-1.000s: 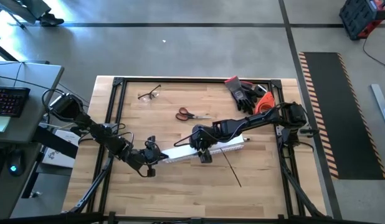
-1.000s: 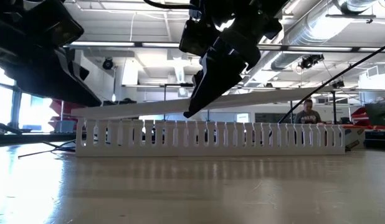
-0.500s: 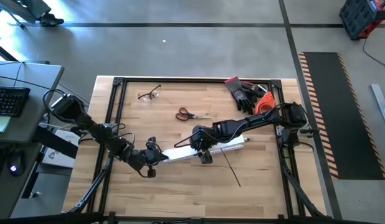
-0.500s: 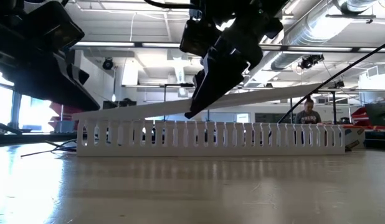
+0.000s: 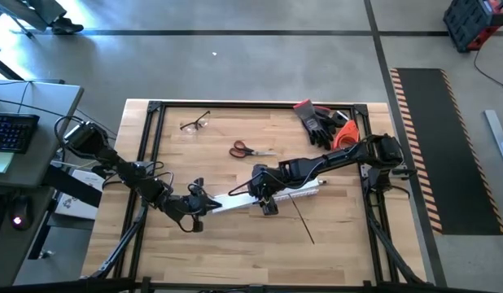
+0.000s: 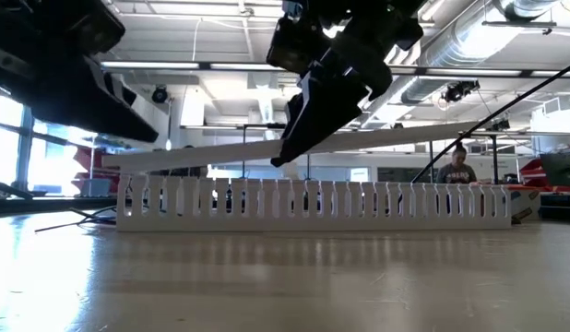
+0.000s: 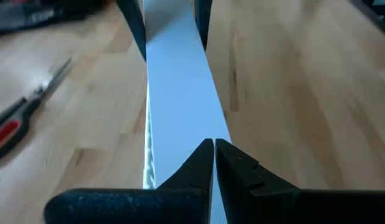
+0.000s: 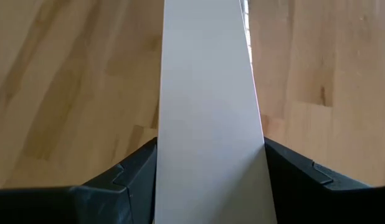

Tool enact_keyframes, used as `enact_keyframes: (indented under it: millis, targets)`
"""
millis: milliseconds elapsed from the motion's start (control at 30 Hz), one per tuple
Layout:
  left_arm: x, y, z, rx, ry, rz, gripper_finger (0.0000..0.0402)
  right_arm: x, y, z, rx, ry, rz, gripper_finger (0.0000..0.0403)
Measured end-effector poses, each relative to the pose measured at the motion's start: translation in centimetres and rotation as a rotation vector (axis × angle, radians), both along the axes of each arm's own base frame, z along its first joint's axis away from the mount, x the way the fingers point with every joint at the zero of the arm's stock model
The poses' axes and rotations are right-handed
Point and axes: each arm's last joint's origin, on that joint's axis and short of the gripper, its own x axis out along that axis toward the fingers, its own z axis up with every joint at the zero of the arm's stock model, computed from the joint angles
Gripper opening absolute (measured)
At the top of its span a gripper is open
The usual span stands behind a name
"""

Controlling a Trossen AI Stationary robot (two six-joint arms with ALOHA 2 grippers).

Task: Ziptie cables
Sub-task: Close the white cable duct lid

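ziptie lies apart from right gripper, seemingly clamped across cover strip.

Four viewpoints, with the white cover strip shared by all.

The whole table is seen from straight overhead and from far off, mid-frame. In the low view it is crossed level from table-top height, close to the slotted duct, with the room behind. From each wrist the cover strip is looked along at very close range, filling the centre of the frame; the scissors are also caught at centre left in the left wrist view.
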Motion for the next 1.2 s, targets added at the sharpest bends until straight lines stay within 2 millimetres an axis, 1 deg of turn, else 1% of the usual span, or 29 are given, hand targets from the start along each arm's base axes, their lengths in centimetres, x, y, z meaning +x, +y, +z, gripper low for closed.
enact_keyframes:
  millis: [133,567,833,1067,1200]
  targets:
    - [-0.1,0.1,0.7,0.009,-0.027,-0.011,0.0,0.0,-0.1,0.0,-0.006,0.002,-0.009,0.0215]
    - [-0.2,0.2,0.4,-0.003,0.004,0.0,0.0,-0.2,-0.3,-0.2,-0.018,0.03,-0.026,0.0215]
    - [-0.2,0.2,0.4,-0.013,0.004,0.0,0.0,-0.2,-0.2,-0.1,-0.002,0.021,-0.001,0.0217]
    - [-0.2,0.2,0.4,-0.023,0.003,0.004,0.0,0.1,-0.2,0.8,-0.007,0.034,0.013,0.0218]
    - [-0.2,0.1,0.4,-0.024,0.003,0.004,0.0,0.0,-0.2,0.9,-0.012,0.054,0.019,0.0218]
